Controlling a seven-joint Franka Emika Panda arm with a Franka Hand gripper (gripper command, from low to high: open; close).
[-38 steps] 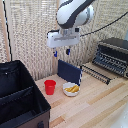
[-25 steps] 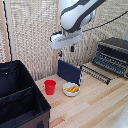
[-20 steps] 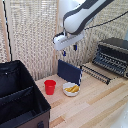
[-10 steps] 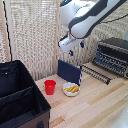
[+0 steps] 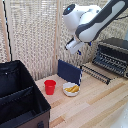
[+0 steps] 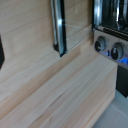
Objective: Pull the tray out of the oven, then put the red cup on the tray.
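Note:
The red cup [image 5: 50, 86] stands upright on the wooden table, next to a white bowl. The oven [image 5: 114, 54] sits at the exterior view's right, and its open glass door sticks out in front of it, low over the table. My gripper [image 5: 75, 48] hangs in the air above the dark blue panel, between the cup and the oven, touching nothing. Its jaws are open. The wrist view shows the oven's knobs [image 6: 111, 49] and a dark bar with a shiny edge [image 6: 58, 27] over the wood. No fingers show there.
A white bowl [image 5: 71, 89] with yellow pieces sits beside the cup. An upright dark blue panel [image 5: 69, 71] stands behind the bowl. A large black box [image 5: 20, 100] fills the exterior view's lower left. A slatted screen backs the table.
The arm has swung and its wrist has turned. The gripper has drifted level toward the exterior view's right. Cup, bowl and oven door have stayed put.

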